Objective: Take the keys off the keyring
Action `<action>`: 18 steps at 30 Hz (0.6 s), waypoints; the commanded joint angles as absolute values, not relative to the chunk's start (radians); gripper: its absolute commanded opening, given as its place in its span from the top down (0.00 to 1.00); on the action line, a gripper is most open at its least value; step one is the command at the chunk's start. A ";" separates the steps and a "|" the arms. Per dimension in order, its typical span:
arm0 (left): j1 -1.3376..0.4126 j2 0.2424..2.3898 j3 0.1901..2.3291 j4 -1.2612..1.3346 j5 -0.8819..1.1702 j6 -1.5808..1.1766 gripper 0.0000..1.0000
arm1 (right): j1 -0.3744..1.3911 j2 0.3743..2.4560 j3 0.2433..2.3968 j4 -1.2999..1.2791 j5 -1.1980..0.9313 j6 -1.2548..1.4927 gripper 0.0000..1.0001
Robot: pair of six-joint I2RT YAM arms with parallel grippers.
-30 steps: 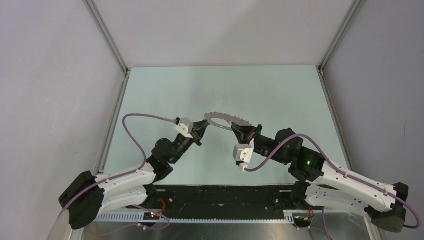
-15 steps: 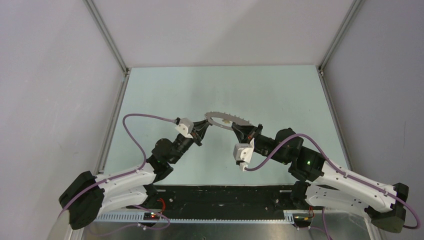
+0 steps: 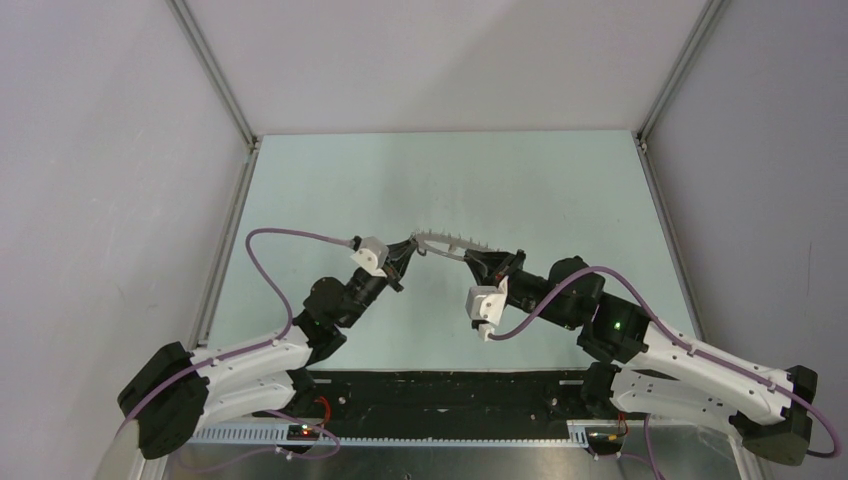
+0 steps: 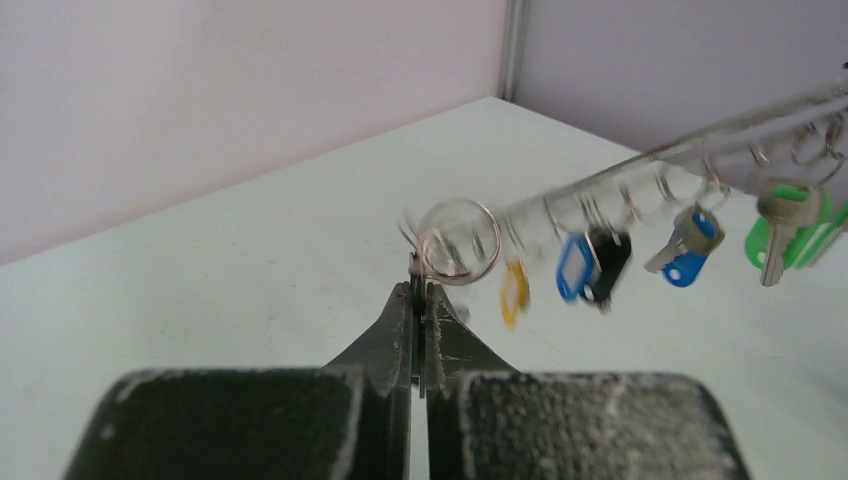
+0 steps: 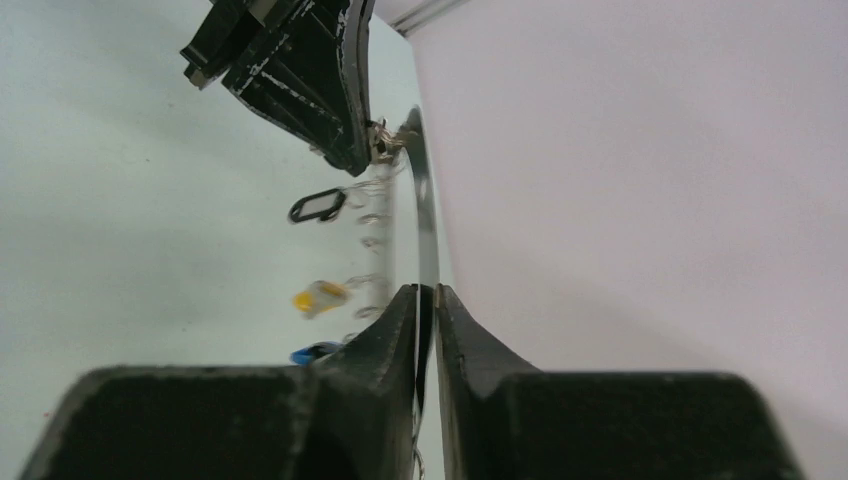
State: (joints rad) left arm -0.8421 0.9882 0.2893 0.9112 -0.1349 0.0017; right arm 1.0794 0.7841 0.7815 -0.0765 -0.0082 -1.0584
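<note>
White-black arms point(image 3: 250, 360), purple cables point(image 3: 290, 231), black claws point(image 4: 419, 290).

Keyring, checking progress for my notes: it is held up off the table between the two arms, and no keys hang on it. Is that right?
Not quite. The keyring is not bare: the left wrist view shows several keys hanging along it, with yellow, blue, black and green tags. The rest is right.

Pale mint-green surface point(image 3: 450, 180); lilac-grey walls point(image 3: 100, 150). Keyring point(image 4: 680, 145): thin silver-grey band. Keys point(image 4: 775, 205): silver metal, with green, blue, black and yellow plastic tags. Split ring point(image 4: 494, 243): bright silver. Left hand point(image 4: 418, 300) and right hand point(image 5: 427, 300): black, flecked with white scuffs. Arms point(image 3: 250, 365): white and black; cables point(image 3: 300, 232) purple.
</note>
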 commanded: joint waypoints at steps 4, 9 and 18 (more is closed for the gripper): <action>-0.845 0.999 0.283 0.928 -0.177 0.213 1.00 | 1.131 0.708 0.773 -0.138 -0.030 -0.836 0.51; -0.849 0.980 0.315 0.830 -0.157 0.449 1.00 | 1.137 0.575 0.704 -0.152 -0.135 -0.610 0.44; -0.872 0.910 0.503 0.552 0.068 0.653 1.00 | 1.055 0.506 0.674 -0.104 -0.100 -0.364 0.49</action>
State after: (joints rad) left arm -0.8577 0.9478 0.3454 0.6193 -0.0624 0.5377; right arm 1.1019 0.4870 0.6788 -0.1455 -0.1055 -0.5247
